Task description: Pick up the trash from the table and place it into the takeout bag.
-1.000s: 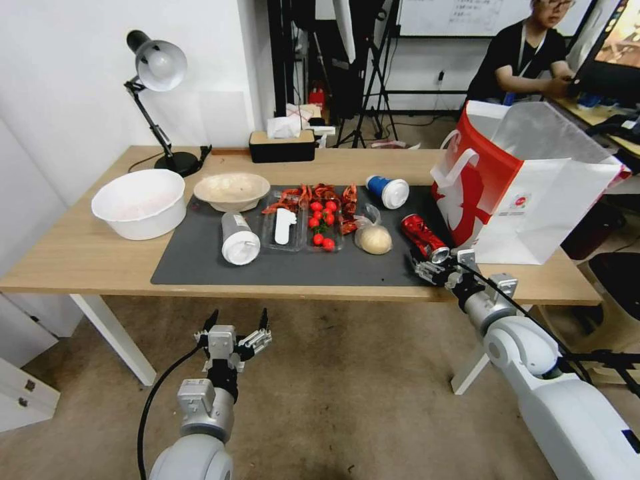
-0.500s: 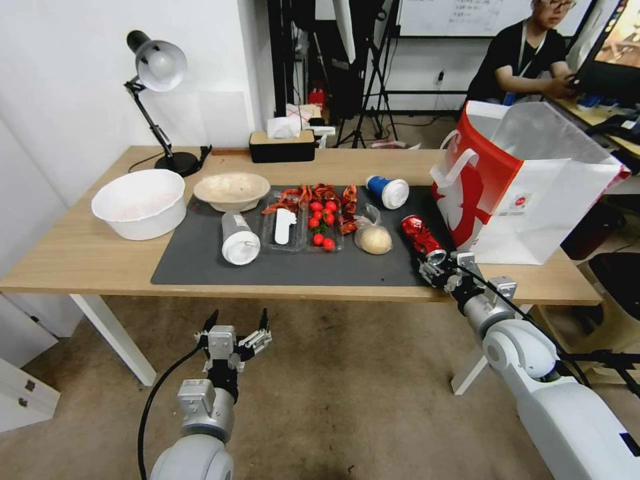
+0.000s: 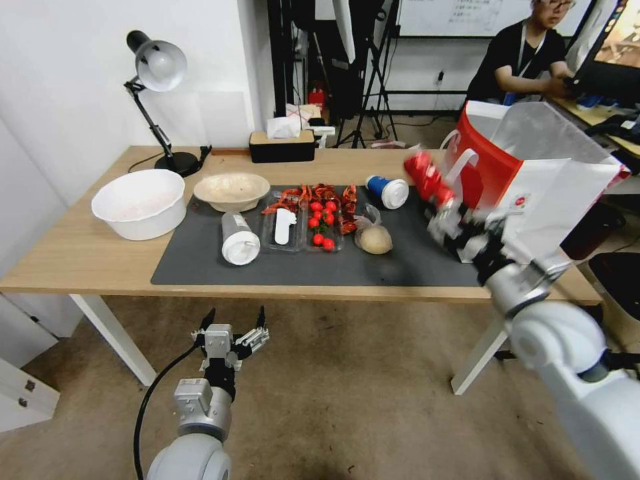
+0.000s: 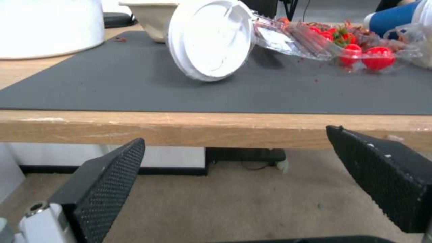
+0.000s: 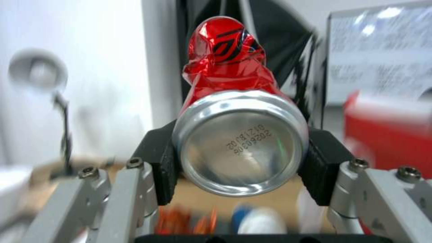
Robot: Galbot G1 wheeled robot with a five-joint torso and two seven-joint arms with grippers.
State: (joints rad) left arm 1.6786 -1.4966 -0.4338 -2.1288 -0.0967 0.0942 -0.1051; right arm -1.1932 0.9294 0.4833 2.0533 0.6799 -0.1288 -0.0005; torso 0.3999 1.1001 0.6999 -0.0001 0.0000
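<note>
Right gripper (image 3: 445, 212), right of centre in the head view, is raised above the table (image 3: 80, 253) and has the crushed red drink can (image 3: 427, 176) clamped at its silver base end, the crumpled red body pointing up and to the left, clear of the dark grey mat (image 3: 200, 263). In the right wrist view the black pads (image 5: 158, 162) press both sides of the can's round base, so the jaws are closed to the can's width. The can sits just beside the red front panel of the takeout bag (image 3: 540, 200), near its white handle, level with the bag's upper part; whether they touch cannot be determined because of motion blur. The bag stands upright at the right end of the table. Left gripper (image 3: 230, 330), lower left of centre in the head view, hangs below the table's front edge, its fingers (image 4: 108, 179) spread wide and holding nothing. Remaining on the mat: clear white-lidded cup (image 3: 238, 239) lying on its side left of centre; a clear tray with red food litter (image 3: 313, 213) at centre; bagged beige bun (image 3: 373, 237) just right of the tray; blue paper cup with white lid (image 3: 388, 191) on its side towards the mat's far edge. Shallow beige bowl (image 3: 231, 190) sits at the mat's upper-left corner; a large white bowl (image 3: 139, 203) stands on bare wood to its left. A desk lamp (image 3: 157, 80) and a tissue box (image 3: 282, 143) occupy the far edge.
</note>
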